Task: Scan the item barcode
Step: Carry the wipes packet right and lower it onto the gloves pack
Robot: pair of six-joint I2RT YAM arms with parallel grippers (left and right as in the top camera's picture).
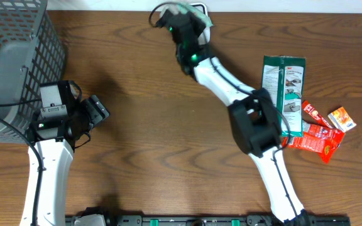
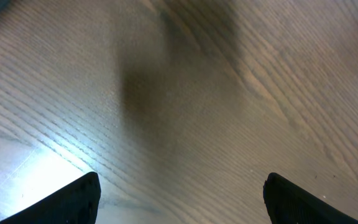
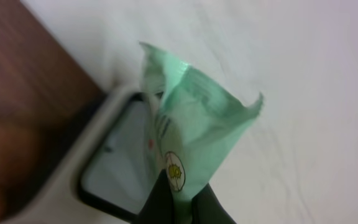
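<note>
Evidently the scanning step itself is in hand: the right jaws are pinched shut on the lower edge of a pale green packet [image 3: 194, 130], which stands up out of them with its crumpled top free. The right arm [image 1: 222, 75] reaches across to the far edge of the tabletop [image 1: 143, 81], and the packet is held right by the scanner [image 3: 82, 177], a white-framed unit with a dark glass face. Whether the packet touches the glass or hangs just clear of it cannot be told.

No barcode shows on the side facing the wrist camera, only a small round yellow-and-white mark near the grip, so I cannot say which face carries the code. The next move probably is to carry the packet away from the scanner to the items at the right and let it go.

The left jaws stand wide apart and empty above bare wood, near the wire basket [image 1: 17, 56]. A green pack [image 1: 285, 85], a red packet [image 1: 319, 137] and a small box [image 1: 342, 117] lie together at the right
</note>
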